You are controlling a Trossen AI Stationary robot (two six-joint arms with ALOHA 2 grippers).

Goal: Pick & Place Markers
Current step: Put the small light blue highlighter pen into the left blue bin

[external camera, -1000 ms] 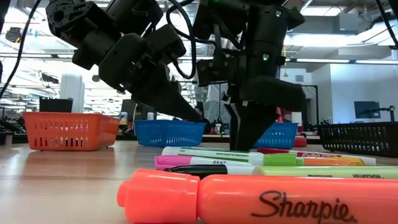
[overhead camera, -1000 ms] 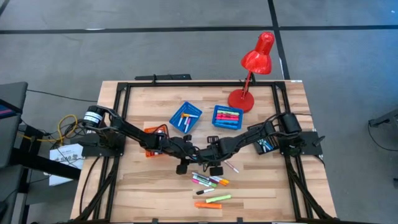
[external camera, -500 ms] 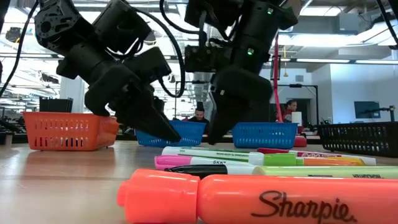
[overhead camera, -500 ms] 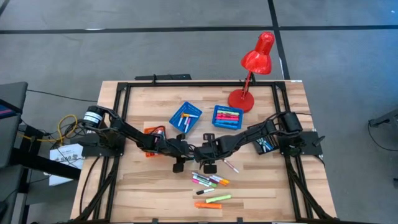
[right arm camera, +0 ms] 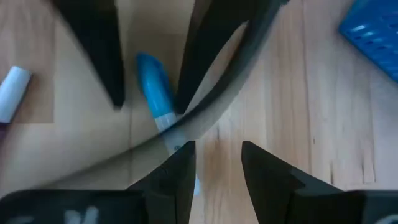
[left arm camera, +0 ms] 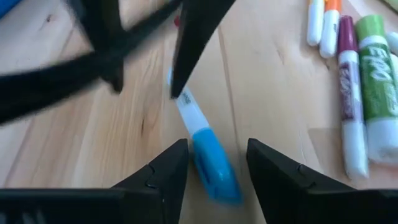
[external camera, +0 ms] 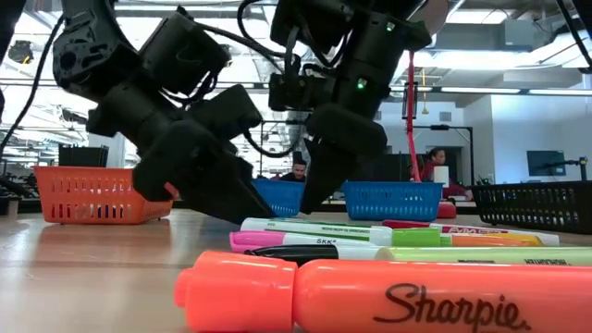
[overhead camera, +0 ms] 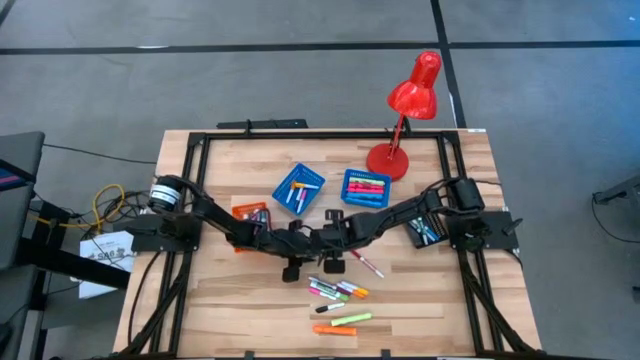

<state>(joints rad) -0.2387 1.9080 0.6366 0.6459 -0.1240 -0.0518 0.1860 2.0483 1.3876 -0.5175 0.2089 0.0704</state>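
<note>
Blue and white, one marker (left arm camera: 202, 149) lies flat on the wooden desk (overhead camera: 240, 300) near its middle, between the two pincers that meet there tip to tip. The left pincer (left arm camera: 211, 163) has its fingers apart, one on each side of the marker's blue cap, not closed on it. The right pincer (right arm camera: 214, 163) faces it from the other end, fingers also apart, with the marker's white end between them. In front of them a loose cluster of markers (overhead camera: 338, 291) in pink, green, purple and orange lies on the desk, well apart from the two blue trays (overhead camera: 299, 189) behind, which hold more markers. An orange tray (overhead camera: 248, 213) sits beside the left arm, and a red lamp (overhead camera: 405, 110) stands at the back.
</note>
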